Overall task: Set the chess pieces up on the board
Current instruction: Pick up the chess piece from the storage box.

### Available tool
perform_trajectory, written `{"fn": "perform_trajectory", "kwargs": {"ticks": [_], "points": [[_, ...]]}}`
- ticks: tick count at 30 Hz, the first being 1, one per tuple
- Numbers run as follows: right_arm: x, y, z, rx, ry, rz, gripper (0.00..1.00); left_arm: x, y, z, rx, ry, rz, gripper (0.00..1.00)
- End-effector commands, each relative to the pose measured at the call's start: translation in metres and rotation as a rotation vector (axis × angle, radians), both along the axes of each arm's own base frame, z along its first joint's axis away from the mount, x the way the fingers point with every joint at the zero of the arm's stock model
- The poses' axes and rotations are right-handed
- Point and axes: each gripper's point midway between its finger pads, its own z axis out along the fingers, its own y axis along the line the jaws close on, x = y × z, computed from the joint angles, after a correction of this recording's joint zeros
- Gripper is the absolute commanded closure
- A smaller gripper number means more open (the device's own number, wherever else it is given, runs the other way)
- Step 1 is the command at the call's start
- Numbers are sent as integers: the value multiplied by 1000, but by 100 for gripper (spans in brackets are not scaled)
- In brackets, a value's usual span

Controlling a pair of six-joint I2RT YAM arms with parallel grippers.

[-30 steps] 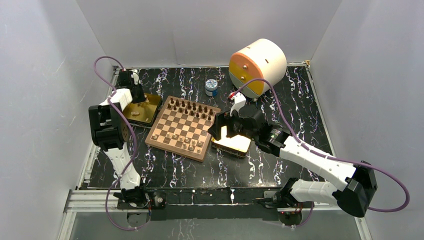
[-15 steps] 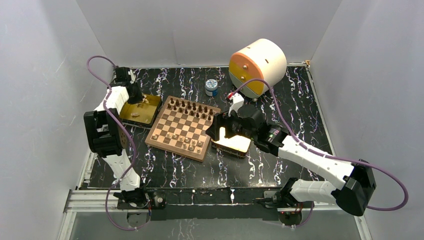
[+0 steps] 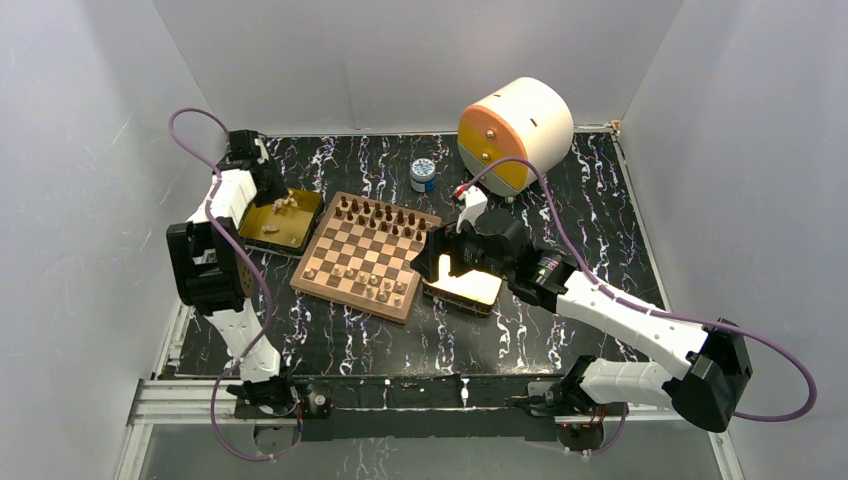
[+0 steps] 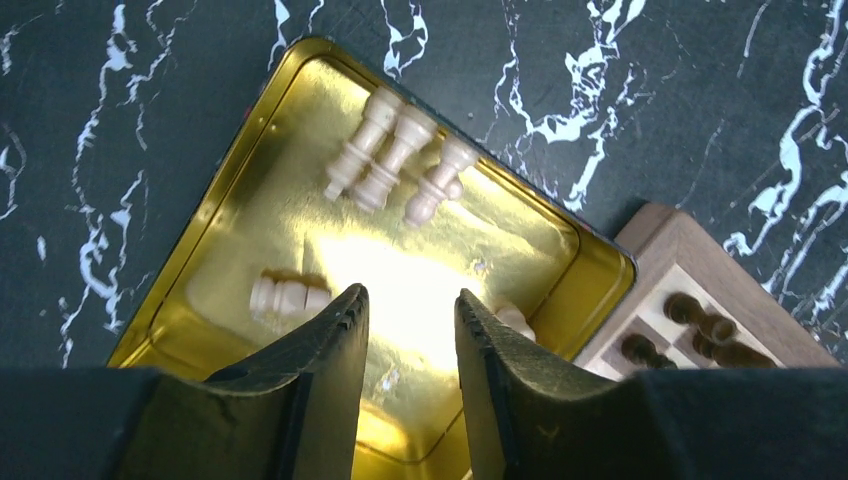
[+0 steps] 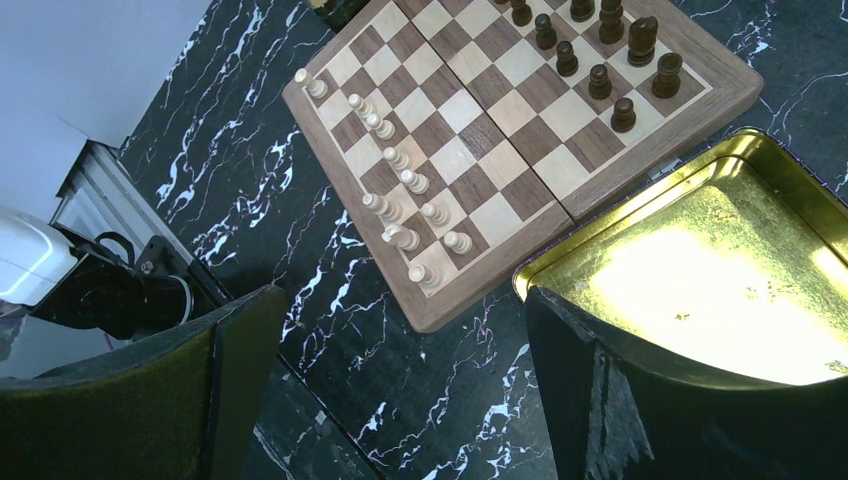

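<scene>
Left wrist: left hand (image 4: 410, 298) parted, empty, above gold tray (image 4: 290, 180).

The board (image 3: 365, 250) sits in the middle, left tray (image 3: 275, 228) just beside it, right tray (image 3: 470, 285) on its other side. Loose pieces (image 4: 400, 160) lie in the left tray; jar (image 3: 423, 175) and drum (image 3: 515, 125) stand behind.

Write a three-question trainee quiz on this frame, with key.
1. True or false: the left jaws are clamped on a chess piece.
2. The loose pale pieces lie: A) in the gold tray left of the board; B) in the tray right of it; C) on the tabletop.
3. Which colour of pieces lines the board's far edge in the top view?
Key: 1 false, they stand apart with nothing between them; 2 A; 3 the dark brown pieces.
</scene>
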Motion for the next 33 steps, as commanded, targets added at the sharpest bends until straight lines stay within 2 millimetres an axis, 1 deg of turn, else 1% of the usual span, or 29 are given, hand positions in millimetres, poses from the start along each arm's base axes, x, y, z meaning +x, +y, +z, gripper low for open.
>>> {"fn": "perform_trajectory", "kwargs": {"ticks": [1, 5, 9, 10, 12, 22, 33], "points": [[5, 7, 43, 93, -72, -3, 1, 18, 2, -7, -2, -1, -4, 64], [8, 6, 45, 91, -83, -12, 1, 24, -1, -21, -16, 15, -25, 63], [9, 8, 41, 81, -79, -8, 1, 29, 0, -27, -15, 4, -29, 65], [9, 8, 41, 79, -78, -8, 1, 30, -5, -27, -35, 0, -46, 65], [9, 8, 39, 74, -75, -9, 1, 32, -6, -31, -44, -1, -56, 66], [11, 7, 39, 68, -83, -16, 1, 38, -3, -34, -30, -8, -54, 70], [11, 7, 39, 66, -82, -18, 1, 38, -3, -39, -23, -6, -63, 70]]}}
